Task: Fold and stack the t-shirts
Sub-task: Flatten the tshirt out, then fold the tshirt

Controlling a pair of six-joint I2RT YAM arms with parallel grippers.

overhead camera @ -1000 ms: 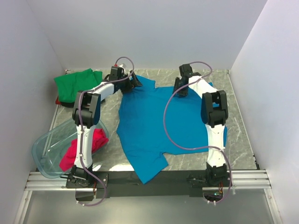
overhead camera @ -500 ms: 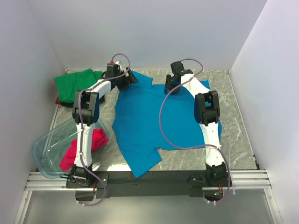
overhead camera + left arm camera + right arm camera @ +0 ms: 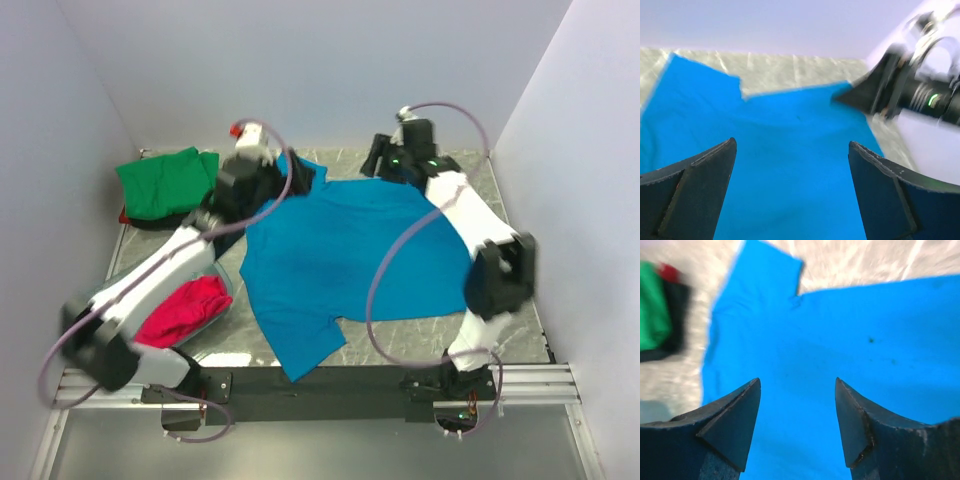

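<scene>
The bright blue t-shirt lies spread flat on the table, its sleeves to the far left and near left. My left gripper hangs open and empty above its far left sleeve; in the left wrist view the jaws stand wide over blue cloth. My right gripper is open and empty above the far edge, also over blue cloth in its wrist view. The green t-shirt lies folded at the far left on black cloth. The magenta-red t-shirt lies bunched in the bin.
A clear plastic bin lies at the near left beside the blue shirt, under my left arm. White walls close in the table at the back and both sides. The right arm's wrist shows close in the left wrist view.
Both grippers have let go of the blue shirt's far edge and risen off it. The left arm has swung up over the bin and the right arm out to the right. The shirt lies still.
</scene>
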